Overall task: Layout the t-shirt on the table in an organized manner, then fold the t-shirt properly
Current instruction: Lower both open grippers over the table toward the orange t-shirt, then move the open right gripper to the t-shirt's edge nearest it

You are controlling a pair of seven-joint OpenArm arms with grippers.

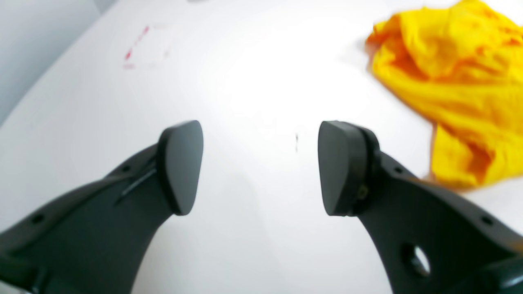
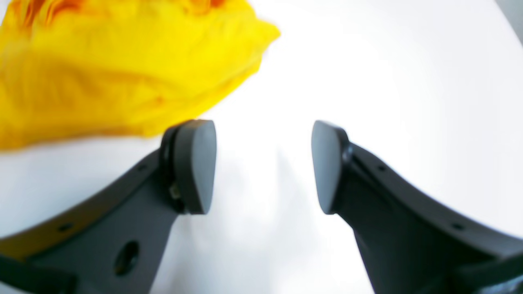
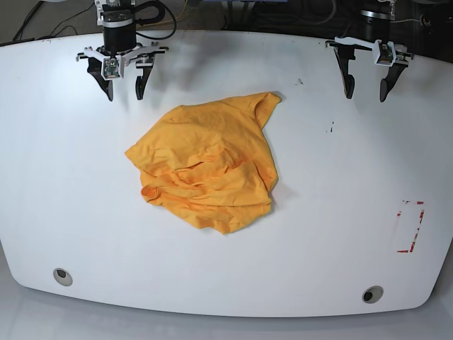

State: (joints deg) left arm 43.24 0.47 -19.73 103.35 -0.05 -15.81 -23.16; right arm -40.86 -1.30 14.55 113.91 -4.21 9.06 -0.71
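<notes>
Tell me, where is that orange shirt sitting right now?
In the base view, the t-shirt lies crumpled near the middle of the table, slightly left of centre, in front of both open pincers and touching neither.

Under me lies the table [image 3: 85,212], glossy white with curved edges, its surface showing blurred in both my wrist views. Near its middle, slightly left, the t-shirt [image 3: 209,166] lies directly on it, a crumpled orange-yellow heap with one part reaching toward the far side. A red tape outline [image 3: 410,227] is stuck at the right. Two round grey grommets sit near the near edge, one left [image 3: 62,275], one right [image 3: 372,294]. A few dark specks [image 3: 330,128] dot the far right.
</notes>
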